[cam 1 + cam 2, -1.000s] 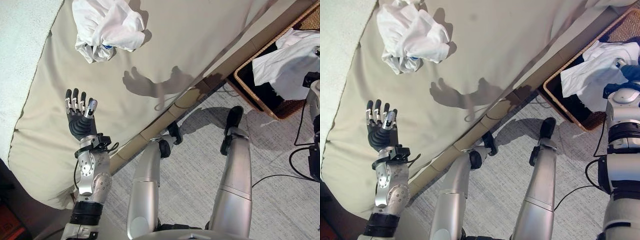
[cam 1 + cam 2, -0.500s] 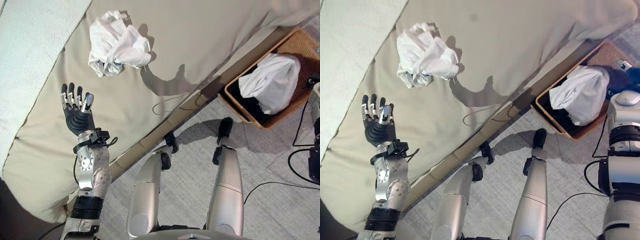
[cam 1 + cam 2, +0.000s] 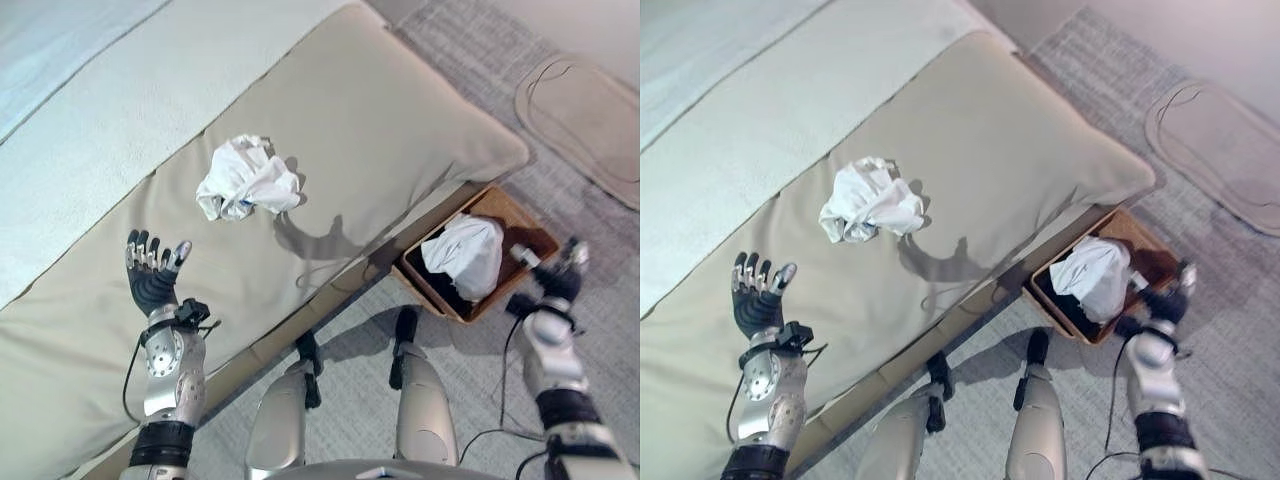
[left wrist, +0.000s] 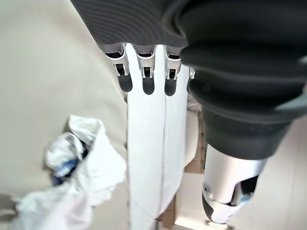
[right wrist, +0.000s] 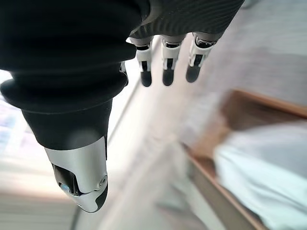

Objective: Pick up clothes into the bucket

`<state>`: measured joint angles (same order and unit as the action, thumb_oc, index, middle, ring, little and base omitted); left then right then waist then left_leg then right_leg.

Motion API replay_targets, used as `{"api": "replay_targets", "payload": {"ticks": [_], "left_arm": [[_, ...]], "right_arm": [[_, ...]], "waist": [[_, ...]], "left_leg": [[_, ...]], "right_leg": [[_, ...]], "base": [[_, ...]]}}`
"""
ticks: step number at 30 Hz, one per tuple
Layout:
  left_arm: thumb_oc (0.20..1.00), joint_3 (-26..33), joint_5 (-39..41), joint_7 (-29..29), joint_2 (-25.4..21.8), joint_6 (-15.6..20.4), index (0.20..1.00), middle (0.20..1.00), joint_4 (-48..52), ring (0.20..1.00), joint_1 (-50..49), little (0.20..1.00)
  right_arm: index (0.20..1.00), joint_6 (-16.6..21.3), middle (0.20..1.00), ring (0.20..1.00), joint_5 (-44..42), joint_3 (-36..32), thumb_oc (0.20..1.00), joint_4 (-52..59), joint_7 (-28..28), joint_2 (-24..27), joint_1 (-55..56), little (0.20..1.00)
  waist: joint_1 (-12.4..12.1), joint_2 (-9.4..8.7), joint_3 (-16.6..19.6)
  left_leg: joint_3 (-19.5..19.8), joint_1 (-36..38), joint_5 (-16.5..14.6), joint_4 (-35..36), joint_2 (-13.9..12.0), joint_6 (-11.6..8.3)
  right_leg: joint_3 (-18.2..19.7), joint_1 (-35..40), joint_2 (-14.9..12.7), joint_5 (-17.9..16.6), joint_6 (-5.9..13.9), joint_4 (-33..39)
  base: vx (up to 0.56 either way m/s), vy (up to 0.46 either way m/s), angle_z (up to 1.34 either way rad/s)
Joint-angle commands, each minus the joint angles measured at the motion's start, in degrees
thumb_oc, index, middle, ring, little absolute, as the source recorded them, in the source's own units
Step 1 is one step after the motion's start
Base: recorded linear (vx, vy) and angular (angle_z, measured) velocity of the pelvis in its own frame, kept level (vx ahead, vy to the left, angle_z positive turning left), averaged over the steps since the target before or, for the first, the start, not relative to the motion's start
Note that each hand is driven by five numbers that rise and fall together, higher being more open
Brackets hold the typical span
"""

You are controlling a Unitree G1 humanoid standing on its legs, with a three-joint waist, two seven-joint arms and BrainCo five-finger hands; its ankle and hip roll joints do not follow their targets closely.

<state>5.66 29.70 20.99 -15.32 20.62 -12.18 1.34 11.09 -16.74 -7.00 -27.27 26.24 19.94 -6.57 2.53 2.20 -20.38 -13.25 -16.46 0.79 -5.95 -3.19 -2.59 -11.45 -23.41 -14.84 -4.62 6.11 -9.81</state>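
Observation:
A crumpled white garment [image 3: 246, 180] lies on the beige mattress [image 3: 380, 120]; it also appears as the white garment [image 4: 76, 177] past my left fingers. My left hand [image 3: 153, 275] is raised over the mattress, open, fingers straight, short of the garment and holding nothing. On the floor beside the bed stands a brown wicker basket [image 3: 520, 215] with a white cloth [image 3: 466, 255] heaped inside it. My right hand [image 3: 562, 276] hovers just right of the basket, open and empty; its fingers [image 5: 165, 60] are straight with the basket's rim [image 5: 225, 206] beyond them.
A paler white cover [image 3: 90, 110] spreads over the far side of the bed. Grey carpet [image 3: 350, 400] lies along the bed's edge. A light oval mat [image 3: 590, 110] rests on the floor at the far right.
The camera has pulled back and turned, so the whole bed and basket now appear smaller. My right hand has come into view beside the basket. The garment has not moved on the mattress.

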Motion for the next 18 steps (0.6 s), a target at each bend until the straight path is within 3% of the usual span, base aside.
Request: {"api": "replay_targets", "payload": {"ticks": [1,6,11,18], "left_arm": [[1.0,2.09,-13.26,3.53,-6.01,-1.1,1.0,1.0,1.42,1.0,2.1,1.0],[1.0,0.61,-27.47,10.16,-10.69,-6.59,1.0,1.0,-8.44,1.0,9.22,1.0],[1.0,-0.93,-31.08,13.48,-14.58,-8.2,1.0,1.0,-16.73,1.0,16.35,1.0],[1.0,-2.48,-32.72,18.07,-16.89,-9.49,1.0,1.0,-16.91,1.0,21.92,1.0]], "right_arm": [[1.0,3.44,1.0,1.0,0.89,2.32,1.0,2.46,-4.13,-0.8,0.08,1.0],[1.0,2.77,1.0,1.0,1.06,10.46,1.0,3.59,-9.15,-4.52,3.96,1.0],[1.0,3.21,1.0,1.0,1.99,15.6,1.0,7.14,-11.05,-3.66,4.0,1.0],[1.0,3.58,1.0,1.0,4.48,17.85,1.0,9.75,-9.56,-1.13,2.05,1.0]], "waist": [[0.36,-1.66,0.65],[1.55,-3.88,-1.03],[2.07,-6.08,-4.6],[1.98,-7.59,-9.41]], "left_leg": [[5.21,0.71,2.35,0.85,-2.83,-3.84],[4.72,1.23,1.88,-0.9,-3.1,-3.6],[4.6,-2.76,1.06,-5.22,-3.62,-3.36],[6.58,-13.2,-0.18,-11.98,-3.63,-2.37]], "right_leg": [[-0.68,5.54,-4.01,-3.73,5.85,3.61],[-0.29,6.12,-3.71,-4.01,5.65,3.26],[0.72,2.74,-3.51,-4.36,5.43,1.71],[1.16,-5.61,-4.74,-3.15,4.98,-4.04]], "base": [[0.06,0.022,0.06],[-0.02,0.063,0.04],[-0.1,0.056,-0.06],[-0.11,0.044,0.05]]}}
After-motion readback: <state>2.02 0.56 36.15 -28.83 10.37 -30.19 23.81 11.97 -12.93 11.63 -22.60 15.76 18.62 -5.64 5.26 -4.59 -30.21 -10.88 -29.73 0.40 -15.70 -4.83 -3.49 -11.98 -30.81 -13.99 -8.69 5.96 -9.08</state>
